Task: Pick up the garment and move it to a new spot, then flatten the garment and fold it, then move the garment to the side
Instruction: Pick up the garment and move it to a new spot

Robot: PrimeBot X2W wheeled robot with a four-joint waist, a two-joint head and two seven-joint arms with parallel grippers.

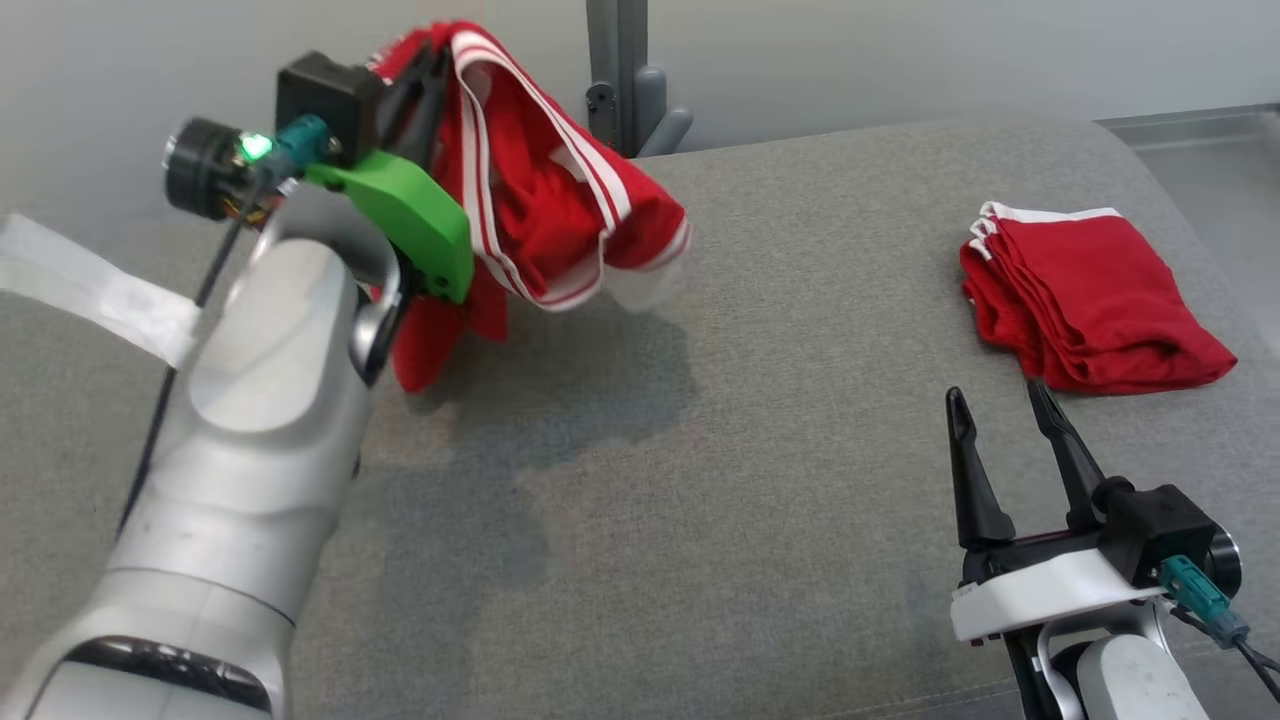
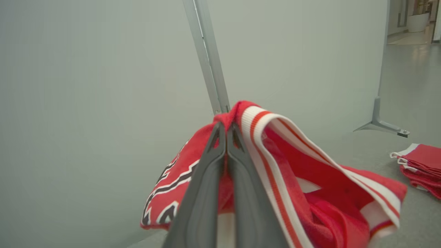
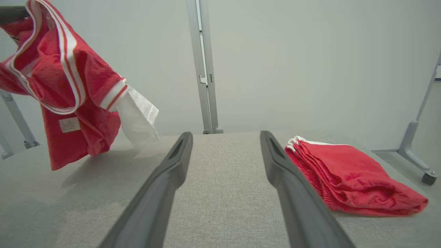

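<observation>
Head view: left gripper (image 1: 432, 68) clenched on red garment (image 1: 540, 210), hanging over grey tabletop (image 1: 750, 400); right gripper (image 1: 995, 392) released, near folded red stack (image 1: 1090, 300).

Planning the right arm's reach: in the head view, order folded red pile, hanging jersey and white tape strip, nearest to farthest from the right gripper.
1. Folded red pile, right, just past the right gripper.
2. Hanging jersey, upper left.
3. White tape strip, far left.
</observation>
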